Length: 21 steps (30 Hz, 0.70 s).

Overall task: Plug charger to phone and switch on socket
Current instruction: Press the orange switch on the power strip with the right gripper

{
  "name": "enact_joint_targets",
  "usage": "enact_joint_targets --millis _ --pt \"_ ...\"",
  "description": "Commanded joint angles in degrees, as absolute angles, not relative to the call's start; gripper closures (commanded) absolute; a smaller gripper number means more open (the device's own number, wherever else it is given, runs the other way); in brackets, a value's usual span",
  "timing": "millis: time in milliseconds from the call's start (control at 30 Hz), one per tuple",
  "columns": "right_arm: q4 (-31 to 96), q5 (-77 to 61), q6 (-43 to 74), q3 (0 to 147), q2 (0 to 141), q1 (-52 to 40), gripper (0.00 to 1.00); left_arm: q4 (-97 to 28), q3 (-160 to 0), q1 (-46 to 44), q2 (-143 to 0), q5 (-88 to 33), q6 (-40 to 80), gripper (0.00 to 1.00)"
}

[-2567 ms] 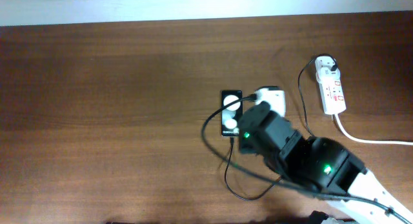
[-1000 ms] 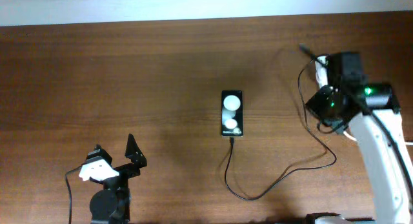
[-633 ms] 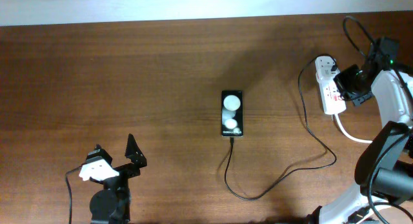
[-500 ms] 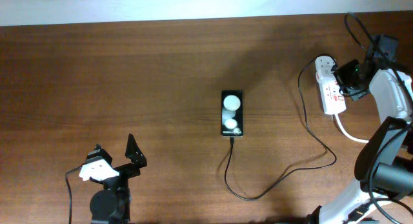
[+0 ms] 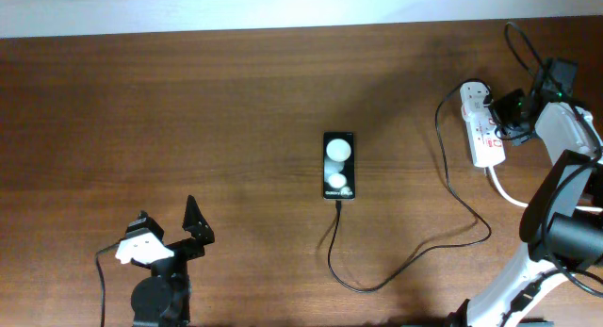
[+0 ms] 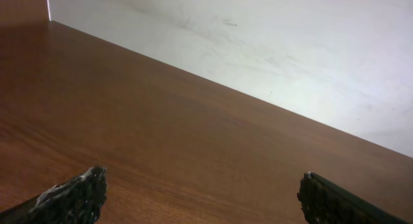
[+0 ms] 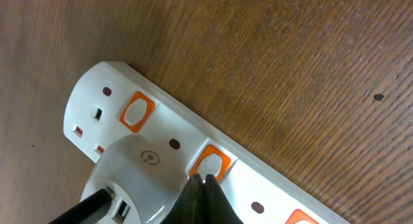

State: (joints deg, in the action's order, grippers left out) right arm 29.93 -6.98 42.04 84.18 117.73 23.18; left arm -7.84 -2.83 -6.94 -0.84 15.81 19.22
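The black phone (image 5: 339, 165) lies flat at the table's middle. The charger cable (image 5: 363, 286) runs from the phone's near end, loops right and climbs to its white plug head (image 5: 476, 89), which sits in the far end of the socket strip (image 5: 488, 143). My right gripper (image 5: 513, 110) is beside the strip's far end. In the right wrist view its shut tips (image 7: 201, 181) touch an orange-framed switch (image 7: 213, 162) next to the plug head (image 7: 139, 172). My left gripper (image 5: 170, 235) is open and empty at the near left, fingers wide apart (image 6: 200, 195) over bare wood.
The strip's thick white cord (image 5: 546, 205) runs off to the right edge. A second orange switch (image 7: 137, 112) sits nearer the strip's end. A pale wall (image 6: 271, 50) borders the table's far side.
My right arm left the phone and swung to the far right, settling at the socket strip's plug end with its tips on a switch. The left arm moved to the near left and came down.
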Motion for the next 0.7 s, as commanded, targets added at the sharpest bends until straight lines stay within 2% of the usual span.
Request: enact_joint_targets --millis 0,200,367,667 --pt "28.9 -6.4 42.4 85.3 118.8 23.4 0.96 -7.7 -2.4 -7.0 -0.7 15.4 18.3 0.01" --pt "28.1 -6.9 42.2 85.3 123.2 23.1 0.96 -7.7 -2.4 -7.0 -0.7 15.4 18.3 0.01" --pt "29.6 -6.9 35.8 85.3 124.1 19.1 0.96 -7.7 -2.4 -7.0 -0.7 15.4 18.3 0.01" --pt "33.9 -6.9 35.8 85.3 124.1 16.8 0.96 -7.7 -2.4 -7.0 -0.7 15.4 18.3 0.01"
